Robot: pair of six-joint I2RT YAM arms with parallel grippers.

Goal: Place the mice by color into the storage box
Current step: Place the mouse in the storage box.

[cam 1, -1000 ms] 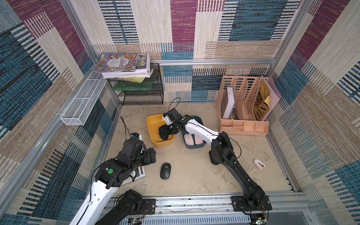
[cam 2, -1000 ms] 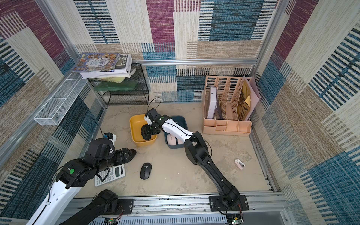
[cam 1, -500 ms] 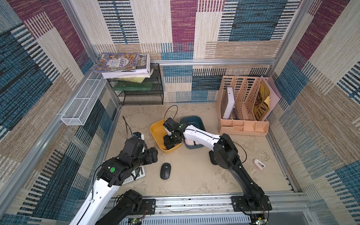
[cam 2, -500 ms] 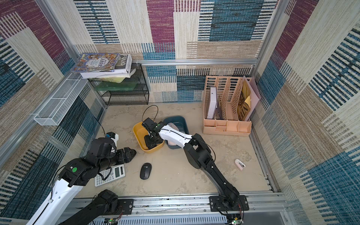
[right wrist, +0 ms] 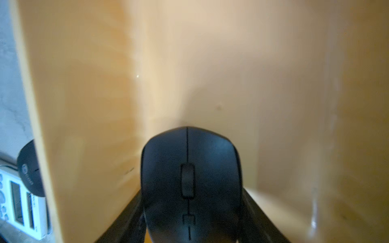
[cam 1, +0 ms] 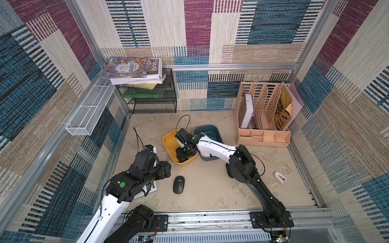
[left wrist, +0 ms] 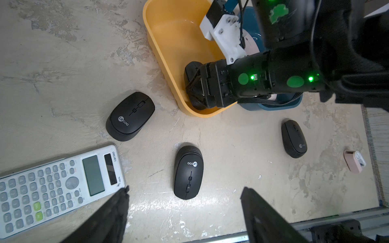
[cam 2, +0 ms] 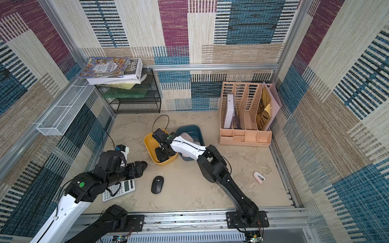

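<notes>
The right gripper (cam 1: 185, 155), carrying a black mouse (right wrist: 190, 185), has come down from above the yellow bin (cam 1: 168, 143) into its near end. The bin has slid and turned a little toward the blue bin (cam 1: 216, 131) and the worktop's (cam 1: 210, 189) front.

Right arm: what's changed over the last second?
The right gripper, fingers still shut on a black mouse, moved toward the robot's base and down into the near end of the yellow bin; the bin slid nearer and turned. Left gripper, loose mouse and calculator stayed put.
</notes>
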